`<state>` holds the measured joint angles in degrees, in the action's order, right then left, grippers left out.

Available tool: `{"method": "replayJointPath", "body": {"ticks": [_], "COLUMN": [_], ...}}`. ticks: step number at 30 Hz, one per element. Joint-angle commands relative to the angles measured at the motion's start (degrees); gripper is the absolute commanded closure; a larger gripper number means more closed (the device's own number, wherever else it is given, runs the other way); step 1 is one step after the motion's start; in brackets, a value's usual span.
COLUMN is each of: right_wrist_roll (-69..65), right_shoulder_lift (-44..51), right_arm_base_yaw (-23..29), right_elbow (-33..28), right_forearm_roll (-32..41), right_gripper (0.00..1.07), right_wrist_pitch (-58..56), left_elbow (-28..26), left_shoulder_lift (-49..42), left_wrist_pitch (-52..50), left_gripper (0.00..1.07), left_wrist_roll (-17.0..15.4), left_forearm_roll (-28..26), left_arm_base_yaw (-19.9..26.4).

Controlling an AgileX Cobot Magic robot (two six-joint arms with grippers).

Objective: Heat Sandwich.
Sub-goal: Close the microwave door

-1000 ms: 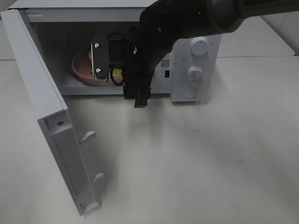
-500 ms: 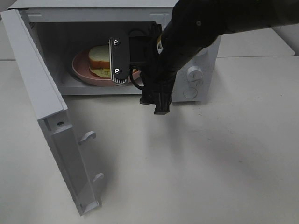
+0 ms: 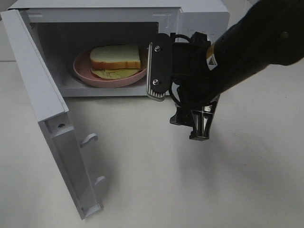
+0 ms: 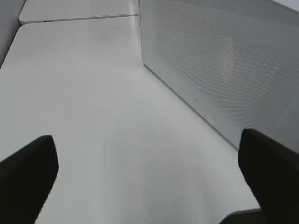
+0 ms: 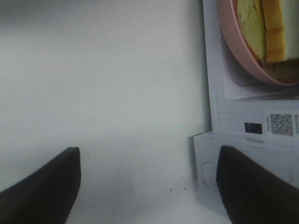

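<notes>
high view: the microwave (image 3: 199,14) stands at the back of the white table (image 3: 142,190), its door (image 3: 42,104) swung wide to the left. inside the cavity the sandwich (image 3: 116,57) lies on a pink plate (image 3: 83,71), with white bread on top and a yellow-green layer showing under its front edge. the right arm (image 3: 251,52) reaches in from the right and hangs in front of the microwave's control side, outside the cavity. the right gripper (image 3: 192,124) points down over the table just in front of the microwave, well apart from the sandwich. its jaws are parted and nothing sits between them.

left wrist view: the left gripper (image 4: 149,179) shows as two dark fingertips (image 4: 28,172) at the edges of the picture. they are spread wide with only bare table (image 4: 93,116) between them, so it grasps nothing. a white perforated panel (image 4: 219,60) stands on the table ahead, off to one side.

right wrist view: the right gripper (image 5: 149,186) has its fingers (image 5: 42,186) far apart over the table (image 5: 93,70), released and empty. beyond one finger is the microwave (image 5: 243,107) front with a qr sticker (image 5: 281,124). the plate (image 5: 233,42) and the sandwich (image 5: 271,28), its yellow filling showing, sit in the cavity at the corner of the picture, clear of both fingers.
</notes>
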<state>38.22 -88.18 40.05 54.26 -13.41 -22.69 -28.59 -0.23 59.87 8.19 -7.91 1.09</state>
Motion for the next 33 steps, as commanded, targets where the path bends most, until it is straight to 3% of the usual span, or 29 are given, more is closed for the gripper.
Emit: {"method": "replayJointPath", "body": {"ticks": [1, 17, 25, 33], "right_wrist_roll": [-4.24, -22.57, -34.55, -43.2], "right_shoulder_lift": [3.78, 22.69, 32.83, 39.99], "right_arm_base_yaw": [-0.06, 0.0, 0.0, 0.0], "right_elbow": [-3.09, -15.3, -16.04, -16.04], "right_forearm_roll": [0.4, 0.57, 0.57, 0.57], "right_gripper": [0.31, 0.31, 0.31, 0.31], "right_wrist_pitch": [-0.57, -8.65, -14.9, -30.25], "left_elbow": [0.11, 0.11, 0.11, 0.11], "left_shoulder_lift": [-1.55, -1.55, -1.55, -1.55], "left_wrist_pitch": [-0.8, -0.8, -0.8, -0.8], "left_gripper": [0.03, 0.03, 0.03, 0.03], "left_wrist_roll": [0.06, 0.06, 0.06, 0.06], "left_forearm_roll": [0.11, 0.11, 0.11, 0.11], "left_arm_base_yaw": [0.06, 0.06, 0.06, 0.06]}}
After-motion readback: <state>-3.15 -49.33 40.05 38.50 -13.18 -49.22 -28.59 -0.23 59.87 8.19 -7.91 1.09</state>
